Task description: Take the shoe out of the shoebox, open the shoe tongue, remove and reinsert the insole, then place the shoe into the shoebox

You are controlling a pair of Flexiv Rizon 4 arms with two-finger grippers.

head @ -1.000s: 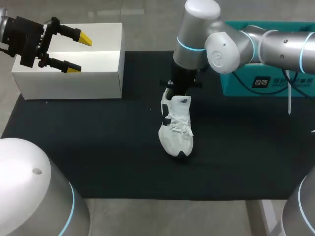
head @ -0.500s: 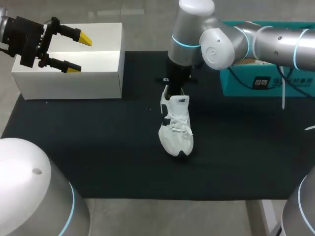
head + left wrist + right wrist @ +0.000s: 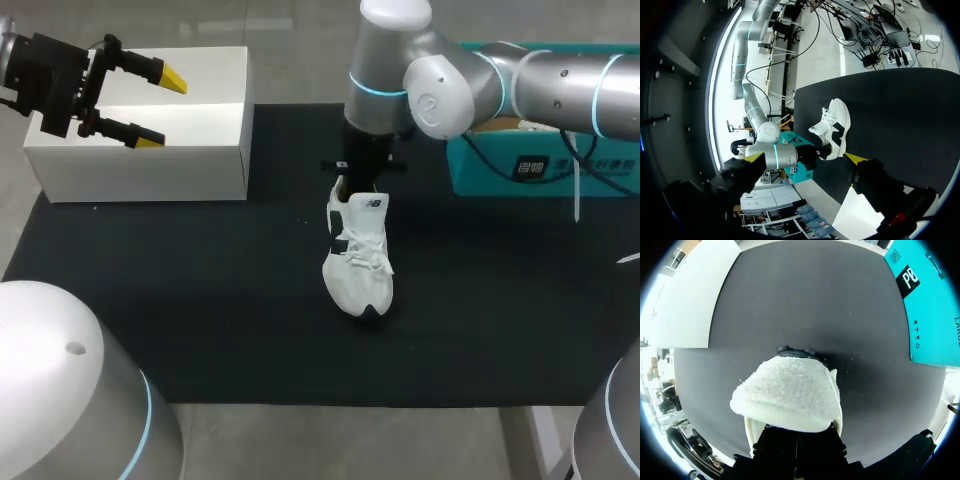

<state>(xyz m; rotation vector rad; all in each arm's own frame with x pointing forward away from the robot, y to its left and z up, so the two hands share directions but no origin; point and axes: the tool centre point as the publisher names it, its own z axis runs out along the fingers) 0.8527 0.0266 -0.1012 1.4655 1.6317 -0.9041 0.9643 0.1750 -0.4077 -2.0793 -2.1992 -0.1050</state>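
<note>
Head view, right arm: my right arm (image 3: 440, 85) has edged back and left in the last second. The right gripper (image 3: 357, 178) is at the white sneaker's (image 3: 358, 258) heel, and I can't tell its grip.
Head view, sneaker: unmoved on the black mat (image 3: 200, 300), well apart from the white shoebox (image 3: 150, 165).
Left wrist view, left gripper (image 3: 806, 158): spread wide and empty, with the sneaker far ahead.
Right wrist view: a fuzzy white part of the sneaker lies just ahead. I can't tell whether it's insole or tongue.
Meaning: the sneaker is out, and I judge the insole work is only starting.

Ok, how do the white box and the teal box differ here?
The white box stands at the table's left rear, partly hidden by the left gripper; the teal box stands at the right rear, partly hidden by the right arm. The white box is plain, the teal box printed. The open left gripper hovers over the white box. Both stand apart from the shoe.
</note>
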